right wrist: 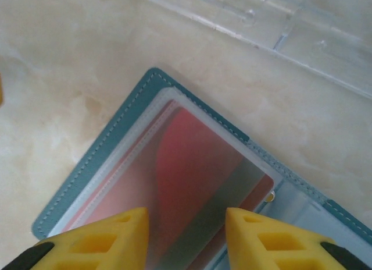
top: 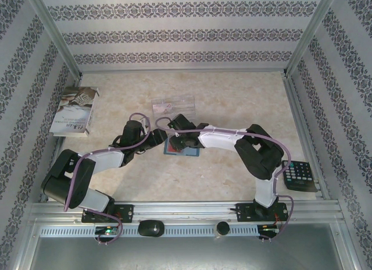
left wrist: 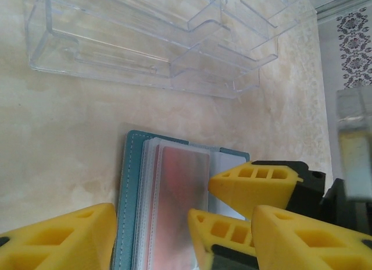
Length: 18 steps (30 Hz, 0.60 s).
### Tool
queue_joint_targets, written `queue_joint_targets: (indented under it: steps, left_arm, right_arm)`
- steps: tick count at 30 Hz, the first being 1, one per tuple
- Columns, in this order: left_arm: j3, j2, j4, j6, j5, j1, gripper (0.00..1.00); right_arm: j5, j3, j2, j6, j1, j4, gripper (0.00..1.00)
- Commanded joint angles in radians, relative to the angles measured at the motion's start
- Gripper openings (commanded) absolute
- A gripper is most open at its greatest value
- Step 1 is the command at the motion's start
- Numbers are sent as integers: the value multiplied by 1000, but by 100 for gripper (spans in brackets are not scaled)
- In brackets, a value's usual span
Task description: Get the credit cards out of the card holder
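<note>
Left tool (left wrist: 180, 244), right tool (right wrist: 186, 235), jaws apart, over card holder (right wrist: 93, 159)

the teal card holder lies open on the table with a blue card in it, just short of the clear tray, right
No, the card is red, not blue; the right wrist view shows it. The rest stands: the teal card holder lies open on the table, just short of the clear tray.

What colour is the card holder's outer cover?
The card holder is teal blue with pale stitching; the right wrist view shows it best.
</note>
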Motion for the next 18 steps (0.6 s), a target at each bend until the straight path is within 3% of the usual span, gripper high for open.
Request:
queue_joint_targets:
  steps: [1, 9, 14, 18]
  left_arm:
    - [10, -8, -13, 22, -6, -8, 63]
    - [13, -12, -27, 26, -4, -7, 63]
    - [15, -9, -24, 27, 1, -9, 62]
    - [12, 14, 31, 15, 45, -8, 58]
  right_arm:
    - [91, 35, 51, -58, 22, -75, 36]
    - [84, 14, 76, -71, 28, -52, 0]
    - [51, -8, 43, -71, 22, 3, 0]
    - [-58, -52, 0, -61, -8, 93, 0]
